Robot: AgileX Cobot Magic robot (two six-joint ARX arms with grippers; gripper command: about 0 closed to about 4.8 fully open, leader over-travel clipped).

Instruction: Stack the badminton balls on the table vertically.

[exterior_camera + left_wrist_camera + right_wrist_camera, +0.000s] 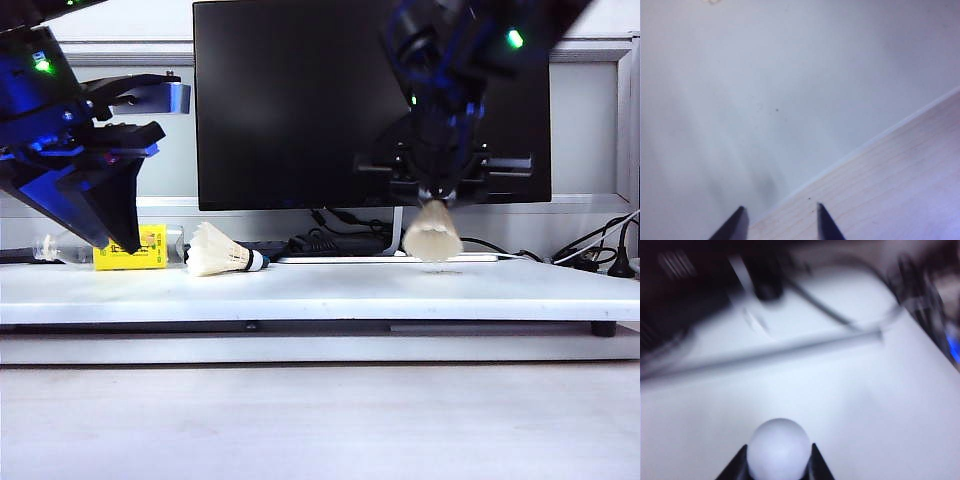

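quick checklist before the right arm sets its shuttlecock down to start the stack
1. Right gripper grips the held shuttlecock by its cork: ok, jaws press both sides of the round tip.
2. Skirt points down: ok, the wide end hangs just above the table, not yet touching.
3. Spot beneath it clear: ok, only its shadow lies there.
4. Second shuttlecock ready to pick up: not ok, it lies on its side.
5. Left gripper free: ok, open and empty over the table's front edge.
6. Right wrist steady: cannot tell, its view is blurred.
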